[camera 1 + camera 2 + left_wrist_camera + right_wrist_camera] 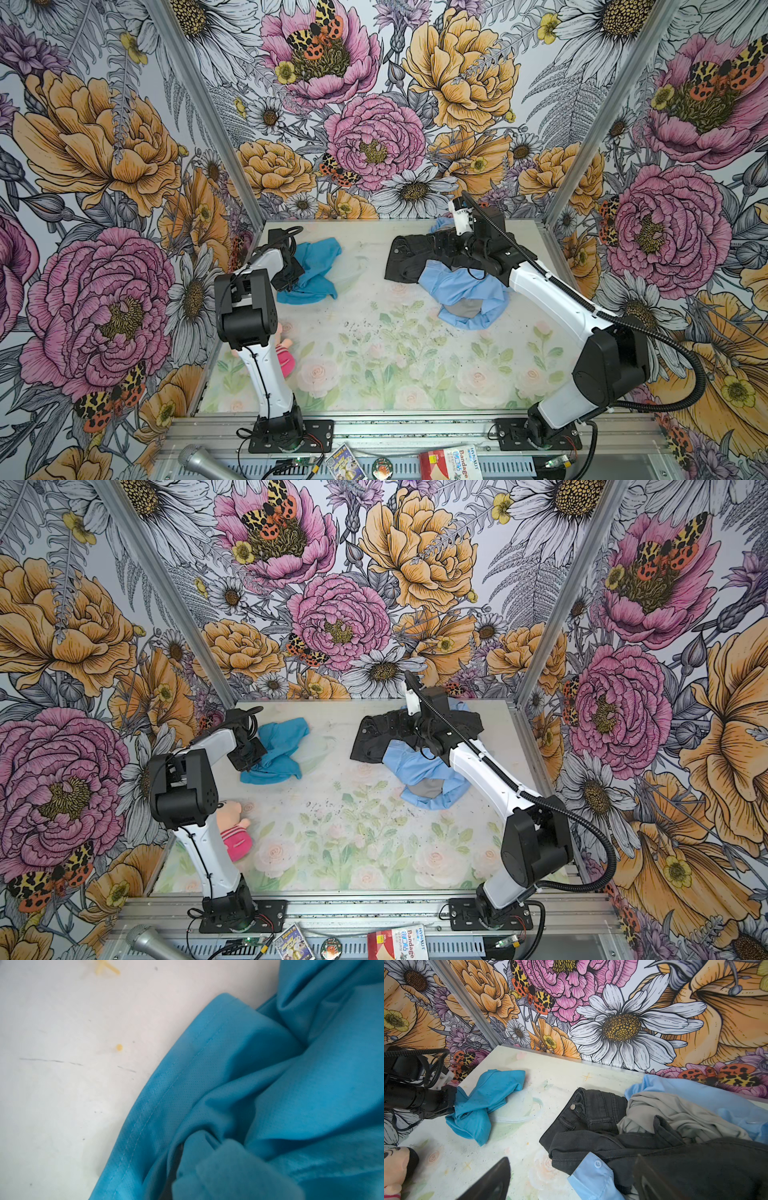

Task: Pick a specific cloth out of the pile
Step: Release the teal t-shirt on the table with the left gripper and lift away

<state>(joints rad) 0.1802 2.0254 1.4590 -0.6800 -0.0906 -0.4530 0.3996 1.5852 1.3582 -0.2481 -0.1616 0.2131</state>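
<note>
Left gripper (451,1100) clamped on crumpled turquoise cloth (318,266); right gripper (571,1178) spread.

There were two robot arms, one turquoise cloth (313,266), one pile (453,274) of four garments (black jeans, sky-blue shirt, grey top, dark item), and one doll.

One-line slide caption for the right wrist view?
Left gripper shut on the turquoise cloth, apart from the pile of black, grey and pale-blue garments.
</note>
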